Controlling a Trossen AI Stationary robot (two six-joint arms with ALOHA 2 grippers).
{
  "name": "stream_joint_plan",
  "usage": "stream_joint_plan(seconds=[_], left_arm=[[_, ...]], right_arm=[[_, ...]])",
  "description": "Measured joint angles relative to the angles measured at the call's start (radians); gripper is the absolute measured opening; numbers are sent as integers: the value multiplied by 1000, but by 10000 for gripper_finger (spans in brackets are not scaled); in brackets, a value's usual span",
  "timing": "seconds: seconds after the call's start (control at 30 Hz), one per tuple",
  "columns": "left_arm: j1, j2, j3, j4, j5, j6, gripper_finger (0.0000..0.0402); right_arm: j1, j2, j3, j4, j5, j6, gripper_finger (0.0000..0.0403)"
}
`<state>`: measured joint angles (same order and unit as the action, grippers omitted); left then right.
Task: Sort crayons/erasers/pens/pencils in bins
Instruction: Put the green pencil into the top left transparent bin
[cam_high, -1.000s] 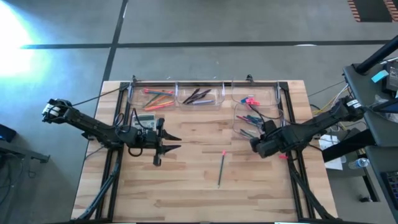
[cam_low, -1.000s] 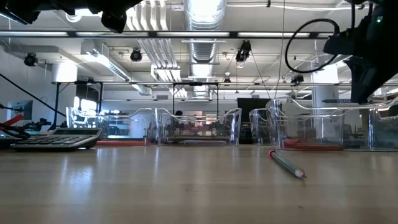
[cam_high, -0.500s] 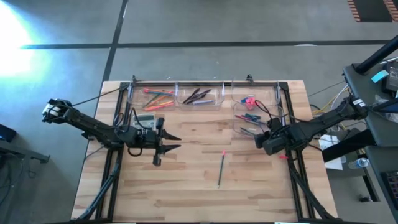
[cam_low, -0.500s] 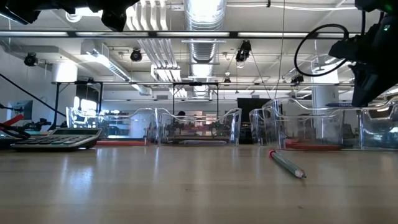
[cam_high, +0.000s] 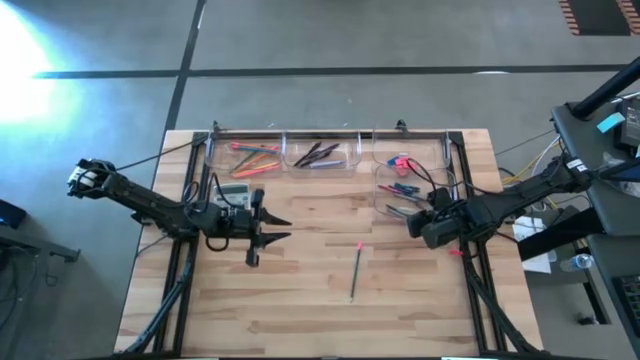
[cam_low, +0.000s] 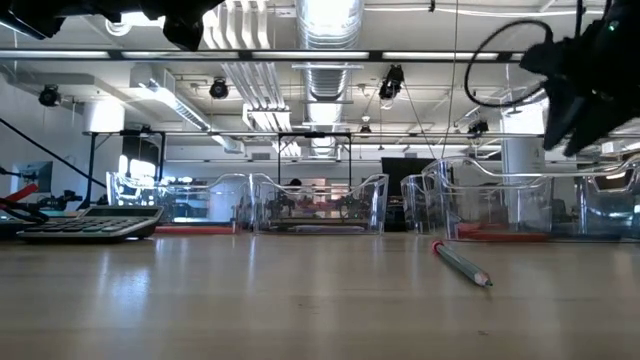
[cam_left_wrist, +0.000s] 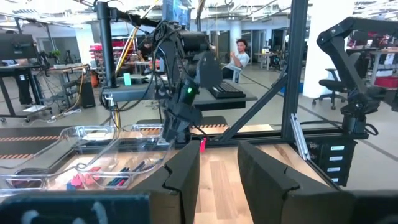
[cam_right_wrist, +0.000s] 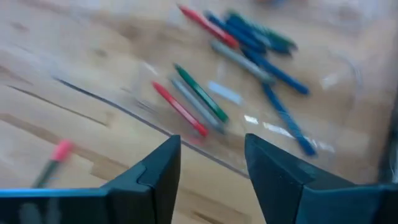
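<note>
The right gripper is held above the near edge of the clear bin on the right side of the table. In the right wrist view its two dark fingers are seen parted with a clear gap between them, and nothing is held in that gap. Beyond the fingers, inside that bin, a loose group of sticks in red, green, grey and blue is seen lying flat. The left gripper is parked over the left half of the table, just near of the grey calculator; its fingers are seen apart in the left wrist view, with nothing between them. One grey pencil with a pink end is left lying on the bare wood near the middle of the table, well apart from both grippers; in the low view it rests flat on the surface. Three further bins are set in a row along the far edge: the left one holds orange and pink sticks, the middle one holds dark pens, and the right one holds small pink and blue pieces.
</note>
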<state>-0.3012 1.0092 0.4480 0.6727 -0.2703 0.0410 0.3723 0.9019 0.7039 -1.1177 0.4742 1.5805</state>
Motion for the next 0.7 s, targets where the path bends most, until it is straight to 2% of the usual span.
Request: stream_joint_plan(seconds=[0.13, 0.27, 0.4, 0.7], left_arm=[[0, 0, 0, 0, 0, 0, 95], [0, 0, 0, 1, 0, 1, 95], [1, 0, 0, 4, 0, 1, 95], [0, 0, -1, 5, 0, -1, 95]], right_arm=[[5, 29, 86, 27, 110, -81, 172], [16, 102, 163, 155, 206, -227, 165], [16, 228, 256, 241, 207, -346, 159], [77, 543, 525, 242, 199, -457, 160]])
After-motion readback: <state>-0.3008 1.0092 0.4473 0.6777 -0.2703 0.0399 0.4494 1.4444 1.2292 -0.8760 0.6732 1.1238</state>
